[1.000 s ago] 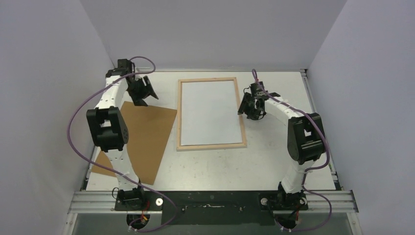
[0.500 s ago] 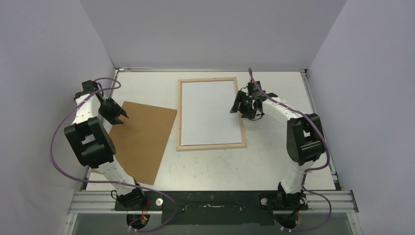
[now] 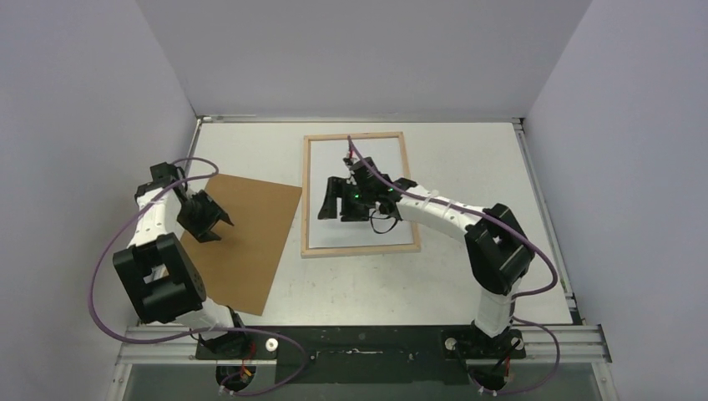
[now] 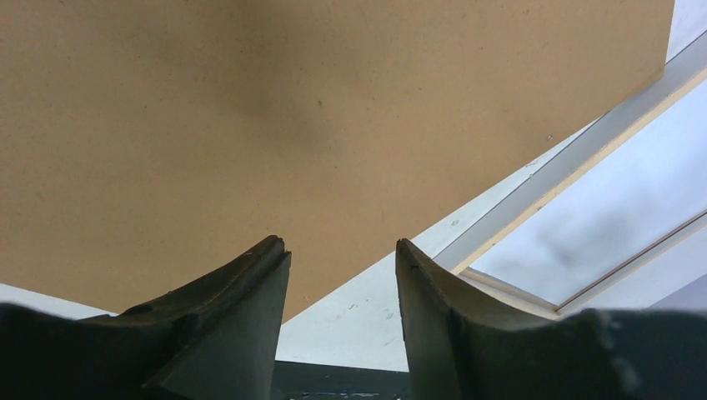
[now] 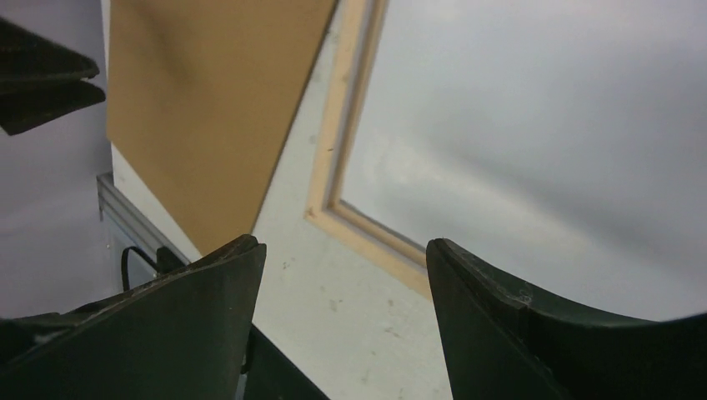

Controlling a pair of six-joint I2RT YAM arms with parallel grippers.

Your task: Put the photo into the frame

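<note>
The frame (image 3: 359,249) lies flat with its pale wooden back up, just past the middle of the table (image 3: 467,150) toward 12 o'clock, its long sides running from 6 to 12. A smooth pale surface fills the opening. The views do not show whether that surface is the back of the photo or only the clear pane, and no printed face shows anywhere. At the frame's 9 o'clock lies the brown backing board (image 3: 250,234), skewed, with its 1 o'clock corner just beside the frame's rail; whether the two touch cannot be told. The left gripper (image 3: 219,231) hovers over the middle of the board, its fingers parted with nothing between them. In its wrist view the board fills most of the picture beneath the tips. The right gripper (image 3: 324,200) reaches over the 9 o'clock side of the frame and points toward 9. Its fingers are spread wide and empty, above the pale surface close to that rail.
</note>
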